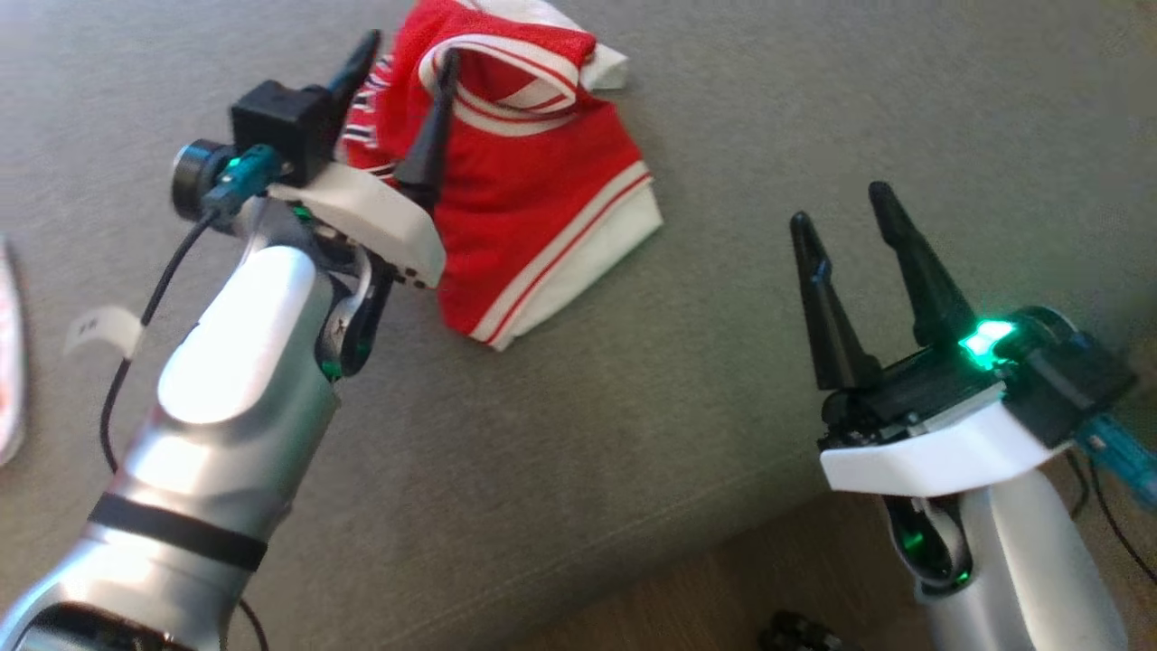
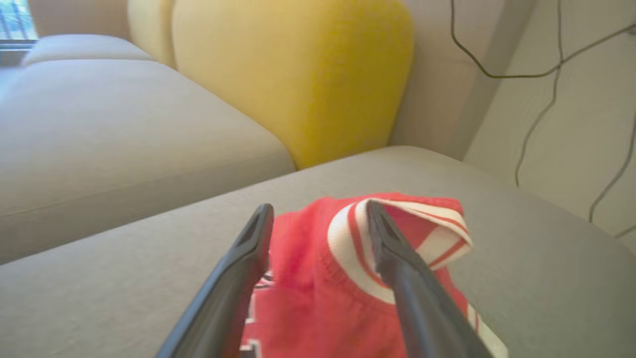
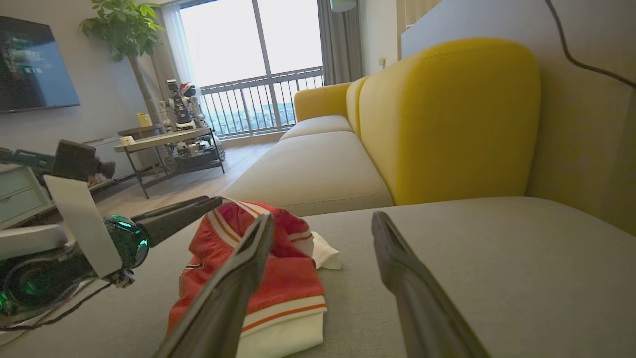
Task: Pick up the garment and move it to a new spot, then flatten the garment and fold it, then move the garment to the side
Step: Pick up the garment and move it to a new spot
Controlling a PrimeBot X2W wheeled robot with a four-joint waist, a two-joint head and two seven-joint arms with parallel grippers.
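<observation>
Between your left fingers, spread and pinching nothing, the red-and-white jersey lies bunched on the grey sofa seat, its striped collar fold humped up at the tips. That straddle seems to come from your having just let go of the jersey, and the flattening is not yet done. Your right fingers, spread and empty, hang well apart from the cloth, probably to stay clear.

Red garment with white stripes, grey sofa, yellow cushion
</observation>
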